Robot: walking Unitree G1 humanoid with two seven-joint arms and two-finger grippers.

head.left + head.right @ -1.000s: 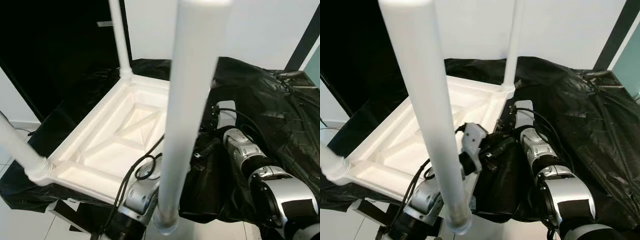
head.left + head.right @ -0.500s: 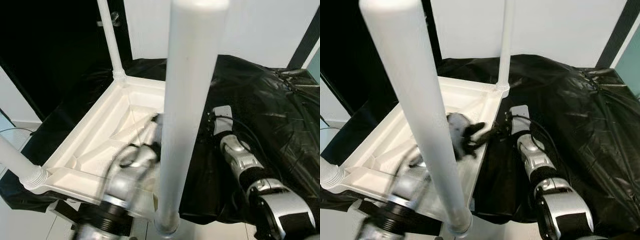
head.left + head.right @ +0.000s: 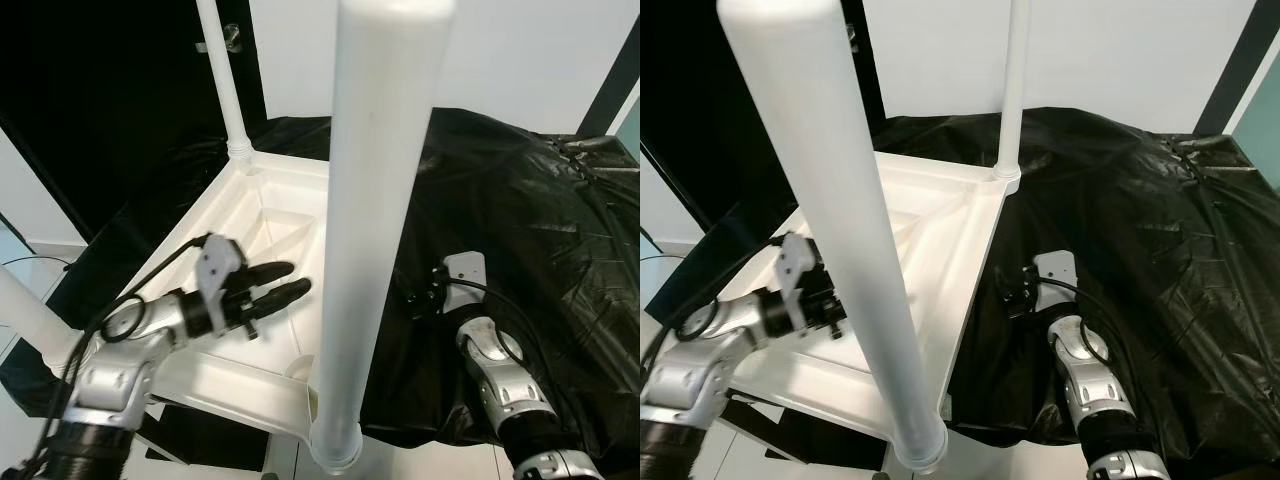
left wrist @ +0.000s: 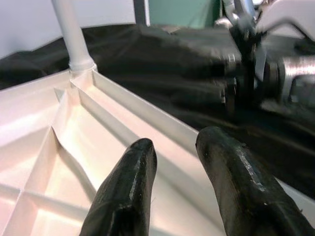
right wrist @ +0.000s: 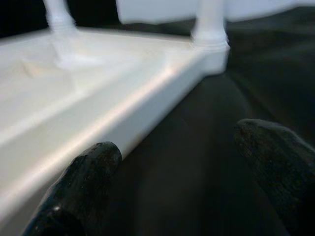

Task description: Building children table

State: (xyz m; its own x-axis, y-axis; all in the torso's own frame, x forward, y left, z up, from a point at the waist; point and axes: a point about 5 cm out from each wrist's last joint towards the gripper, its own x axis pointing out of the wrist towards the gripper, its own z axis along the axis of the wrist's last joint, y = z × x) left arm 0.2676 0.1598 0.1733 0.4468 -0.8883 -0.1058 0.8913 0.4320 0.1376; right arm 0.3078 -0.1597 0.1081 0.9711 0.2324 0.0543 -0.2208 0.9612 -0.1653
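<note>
The white children's table (image 3: pixel 215 275) lies upside down on a black sheet, its ribbed underside facing up. Four white legs stand in their sockets: a near one (image 3: pixel 375 220) close to my head, two far ones (image 3: pixel 222 80) and a left one (image 3: pixel 30 312). My left gripper (image 3: pixel 298 278) reaches in from the left and hovers open over the underside with nothing in it. In the left wrist view its fingers (image 4: pixel 125 191) point toward the table's long edge. My right gripper (image 5: pixel 179 147) is open on the black sheet beside the table's long edge (image 5: pixel 123 128), holding nothing.
The black plastic sheet (image 3: pixel 520 200) covers the work surface to the right and behind. A dark doorway (image 3: pixel 100 100) is at the back left and a white wall (image 3: pixel 520 50) at the back. Pale floor tiles (image 3: pixel 20 440) show at the lower left. Cables run along my right arm (image 3: pixel 497 365).
My left arm has swung out from under the near leg to the left, and its gripper now reaches over the underside. My right arm has drawn back from the table's edge.
</note>
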